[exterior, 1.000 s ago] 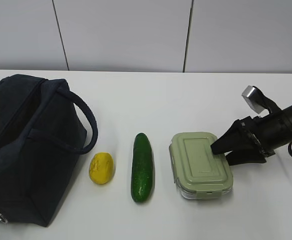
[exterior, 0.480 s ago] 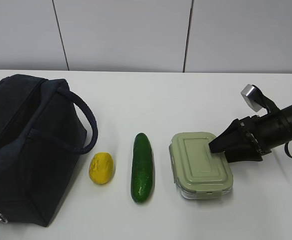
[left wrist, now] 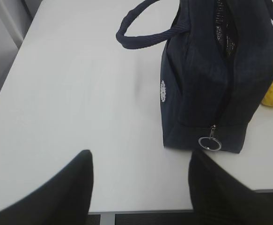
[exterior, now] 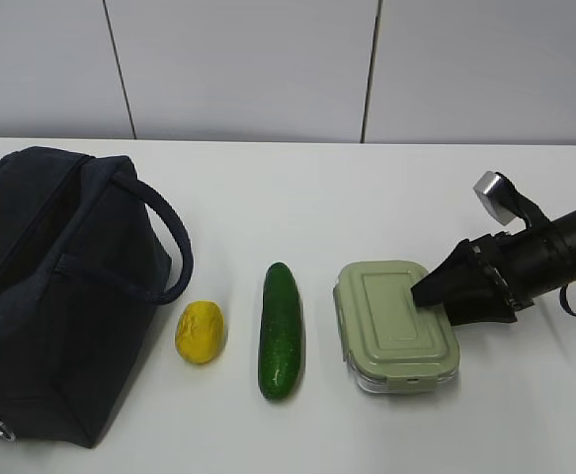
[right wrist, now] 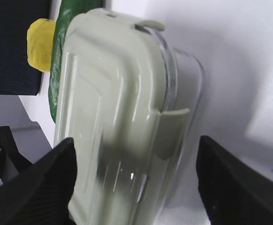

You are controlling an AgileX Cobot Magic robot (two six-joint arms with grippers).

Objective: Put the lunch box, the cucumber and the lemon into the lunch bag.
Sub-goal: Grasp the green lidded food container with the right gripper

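The lunch box (exterior: 391, 321), clear with a sage-green lid, lies at the right of the white table. My right gripper (exterior: 434, 301) is open, and its jaws straddle the box's right end without closing on it. In the right wrist view the box (right wrist: 113, 108) fills the space between the fingers of the right gripper (right wrist: 136, 157). The cucumber (exterior: 281, 331) lies left of the box and the lemon (exterior: 200, 332) left of that. The navy lunch bag (exterior: 60, 296) stands at the far left. My left gripper (left wrist: 138, 173) is open and empty over the table, near the bag's ring pull (left wrist: 210, 143).
The bag's looped handle (exterior: 169, 237) arches toward the lemon. The table's front edge (left wrist: 127, 213) lies right under my left gripper. Bare white table (exterior: 297, 197) stretches behind the items, up to a panelled wall.
My right gripper has edged slightly left, further onto the lunch box's end. Nothing else has moved.
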